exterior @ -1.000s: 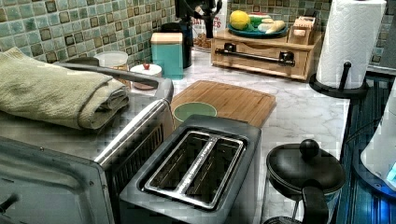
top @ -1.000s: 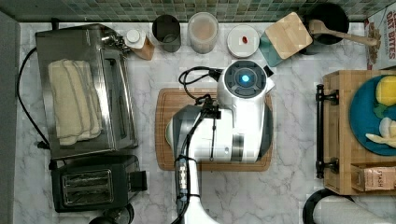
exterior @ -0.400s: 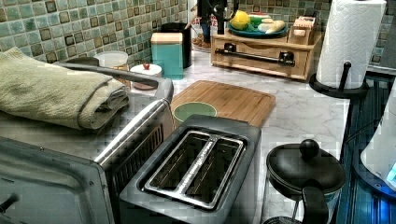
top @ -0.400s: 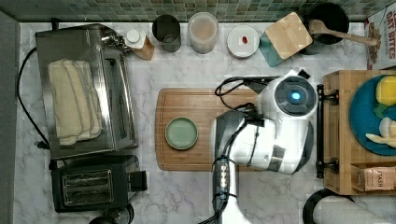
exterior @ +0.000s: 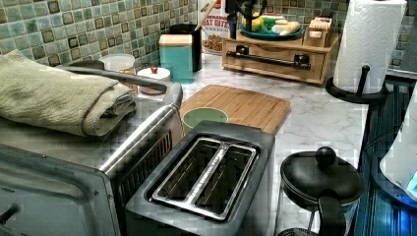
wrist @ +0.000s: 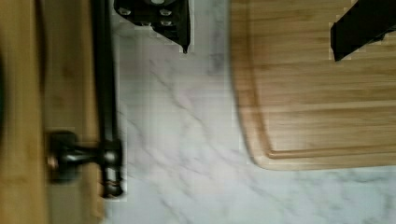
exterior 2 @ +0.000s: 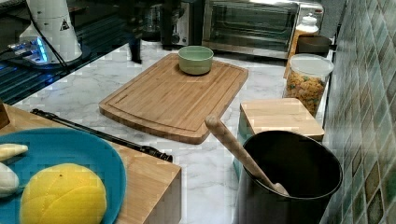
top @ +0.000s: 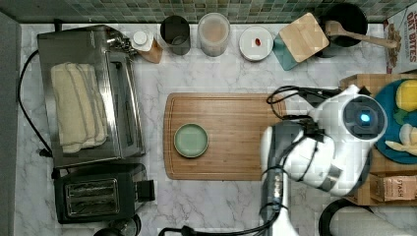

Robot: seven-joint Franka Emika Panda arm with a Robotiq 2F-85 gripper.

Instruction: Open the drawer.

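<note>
The drawer is a light wood box front with a long black bar handle on two brackets, and it looks shut. The right view shows the handle along the box's edge. In the top view my arm hangs over the box's front edge and hides the handle. In the wrist view my gripper is open, with bare marble and the cutting board's edge between its black fingers. The handle runs just beside one finger, outside the gap, untouched.
A wooden cutting board with a green bowl lies at the counter's middle. A blue plate of fruit sits on the box. A paper towel roll stands beside the drawer. The toaster oven and toaster are on the top view's left.
My arm has swung from over the cutting board to the top view's right, ending above the drawer box's front. The green bowl has come into sight.
</note>
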